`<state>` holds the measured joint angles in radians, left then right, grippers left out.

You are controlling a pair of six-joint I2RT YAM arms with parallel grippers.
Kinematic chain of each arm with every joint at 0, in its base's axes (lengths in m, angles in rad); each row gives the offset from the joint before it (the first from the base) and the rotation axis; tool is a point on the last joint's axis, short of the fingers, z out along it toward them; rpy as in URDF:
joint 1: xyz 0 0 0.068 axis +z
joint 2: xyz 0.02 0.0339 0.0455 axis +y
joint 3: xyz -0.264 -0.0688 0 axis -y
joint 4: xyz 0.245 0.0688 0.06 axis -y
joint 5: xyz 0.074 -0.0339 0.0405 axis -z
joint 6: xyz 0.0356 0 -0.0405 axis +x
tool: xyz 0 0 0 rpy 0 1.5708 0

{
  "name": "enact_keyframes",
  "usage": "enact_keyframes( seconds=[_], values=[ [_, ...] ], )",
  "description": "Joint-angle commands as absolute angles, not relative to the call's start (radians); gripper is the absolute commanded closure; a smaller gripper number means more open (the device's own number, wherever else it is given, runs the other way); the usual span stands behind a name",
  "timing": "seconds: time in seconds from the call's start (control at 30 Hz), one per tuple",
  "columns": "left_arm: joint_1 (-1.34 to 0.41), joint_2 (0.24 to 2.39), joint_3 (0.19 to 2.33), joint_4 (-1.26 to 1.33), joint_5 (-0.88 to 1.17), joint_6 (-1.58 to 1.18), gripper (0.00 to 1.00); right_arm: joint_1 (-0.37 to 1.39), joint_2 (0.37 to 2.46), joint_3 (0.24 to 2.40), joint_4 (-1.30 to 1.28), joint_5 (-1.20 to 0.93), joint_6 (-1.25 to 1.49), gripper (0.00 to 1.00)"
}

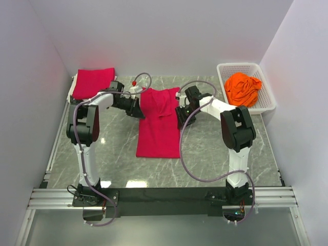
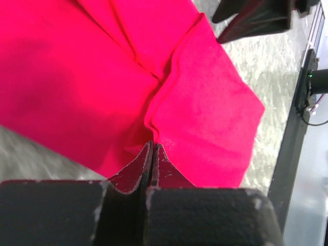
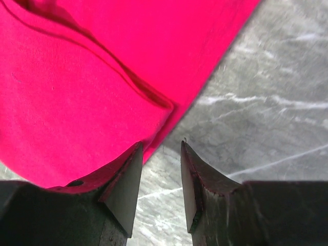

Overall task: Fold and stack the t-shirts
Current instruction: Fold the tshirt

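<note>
My left fingers (image 2: 130,179) are pressed tight together on the left edge of the crimson shirt (image 1: 159,123). The cloth puckers into creases that run straight to my tips, so I judge the pinch is real and not a miss. I hold at the very border.

My right fingers (image 3: 125,189) stand partly apart at the shirt's right edge, about level with my left. One fingertip is over the cloth and the other over the bare bench (image 1: 118,154), with the hem running between them. They grip nothing. I judge they sit astride that hem but won't close before the left pinch lets go.

The crimson shirt lies flat as a long strip with its sides already turned in, so what is left looks like the end-over-end fold.

Beyond its far left corner lies a folded red shirt (image 1: 93,82), likely where this one goes. Well off to its right, an orange shirt (image 1: 242,88) is crumpled in the white basket (image 1: 266,105), not yet folded.
</note>
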<state>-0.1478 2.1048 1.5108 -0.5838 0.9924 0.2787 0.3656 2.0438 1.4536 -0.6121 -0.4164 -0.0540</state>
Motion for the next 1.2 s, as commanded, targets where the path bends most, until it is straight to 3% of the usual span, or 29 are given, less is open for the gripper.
enact_keyframes(
  seconds=[0.0, 0.27, 0.37, 0.5, 0.6, 0.87, 1.03, 1.13, 1.17],
  values=[
    [-0.152, 2.19, 1.589, -0.621, 1.062, 0.347, 0.99, 0.357, 1.971, 1.44, -0.597, -0.436, -0.072, 0.57],
    [-0.127, 2.227, 1.583, -0.601, 0.959, 0.293, 0.96, 0.357, 1.927, 1.44, -0.614, -0.425, -0.09, 0.57],
    [-0.118, 2.209, 1.565, -0.609, 0.913, 0.296, 0.85, 0.362, 1.916, 1.434, -0.606, -0.426, -0.095, 0.57],
    [-0.11, 2.165, 1.529, -0.6, 0.919, 0.304, 0.61, 0.368, 1.947, 1.454, -0.594, -0.417, -0.083, 0.57],
    [-0.095, 2.108, 1.534, -0.615, 0.96, 0.318, 0.56, 0.37, 1.951, 1.473, -0.604, -0.432, -0.077, 0.57],
    [-0.049, 1.803, 1.419, -0.583, 0.866, 0.463, 0.47, 0.38, 1.766, 1.326, -0.614, -0.454, -0.268, 0.57],
    [-0.044, 1.472, 1.143, -0.594, 0.798, 0.784, 0.5, 0.488, 1.521, 1.079, -0.574, -0.319, -0.541, 0.51],
    [-0.043, 1.232, 0.945, -0.476, 0.73, 0.865, 0.4, 0.584, 1.329, 0.901, -0.488, -0.175, -0.674, 0.43],
    [-0.043, 1.18, 0.84, -0.403, 0.701, 0.824, 0.28, 0.604, 1.236, 0.856, -0.427, -0.155, -0.705, 0.4]
  ],
)
